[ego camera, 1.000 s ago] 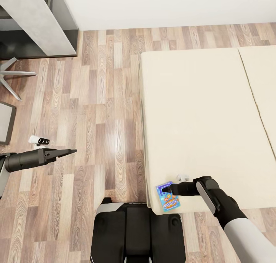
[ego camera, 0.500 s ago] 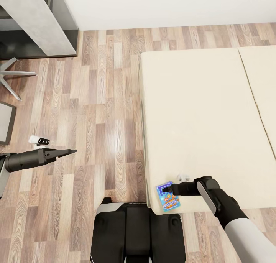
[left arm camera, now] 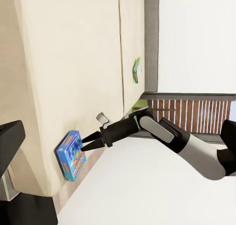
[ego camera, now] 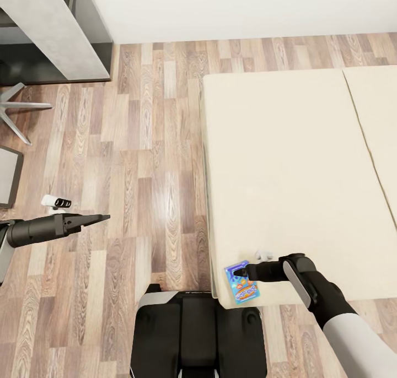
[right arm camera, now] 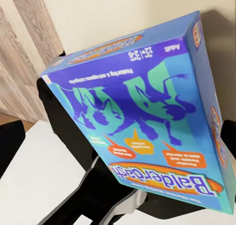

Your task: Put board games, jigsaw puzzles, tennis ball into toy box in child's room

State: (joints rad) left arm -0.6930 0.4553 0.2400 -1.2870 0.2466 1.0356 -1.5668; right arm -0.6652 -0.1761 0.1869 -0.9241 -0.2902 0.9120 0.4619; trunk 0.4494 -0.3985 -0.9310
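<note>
The right pincer (ego camera: pixel 241 271) sits at the near corner of the bed (ego camera: pixel 286 168), its tips against the upper edge of the blue board game (ego camera: pixel 241 282), which lies flat on the mattress right by the bed's edge; the tips are spread open and not yet pinching the box. Judging by this, the step in hand is getting a sound hold on this 1 box before lifting. A thin flat box is best taken across its thickness at an edge, and the edge overhanging or nearest the bed's side looks the easiest; a shallow bite risks the box swinging or slipping out once raised. A second board game (left arm camera: pixel 136 70), green and white, lies far up the bed near the headboard. The left pincer (ego camera: pixel 94 219) hangs over the wood floor (ego camera: pixel 143 146), spread wide open and carrying nothing.
</note>
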